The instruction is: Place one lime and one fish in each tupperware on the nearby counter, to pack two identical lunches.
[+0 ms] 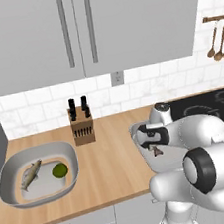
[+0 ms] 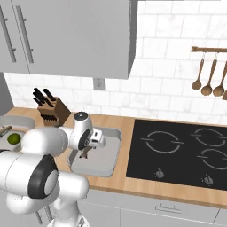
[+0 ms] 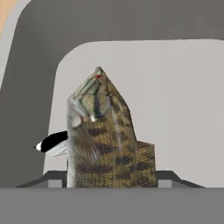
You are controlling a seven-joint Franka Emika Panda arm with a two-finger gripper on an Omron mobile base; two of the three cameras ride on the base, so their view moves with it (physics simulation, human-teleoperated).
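A fish (image 3: 105, 140) hangs gripped in the hand (image 2: 91, 144), over the right tub (image 2: 111, 153) on the desk (image 1: 109, 154). The left tub (image 1: 11, 169) holds another fish (image 1: 30, 175) beside a lime (image 1: 59, 170). A knife block (image 1: 82, 125) stands behind.

A scaled, mottled brown skin with a faint sheen is shown on the fish (image 3: 105, 140). The tupperware (image 1: 69, 152) appears smooth, matt grey, possibly plastic. The counter (image 1: 109, 154) is finished in pale wood grain; the cooktop (image 2: 177, 155) in glossy black glass; the knife block (image 1: 82, 129) in wood.
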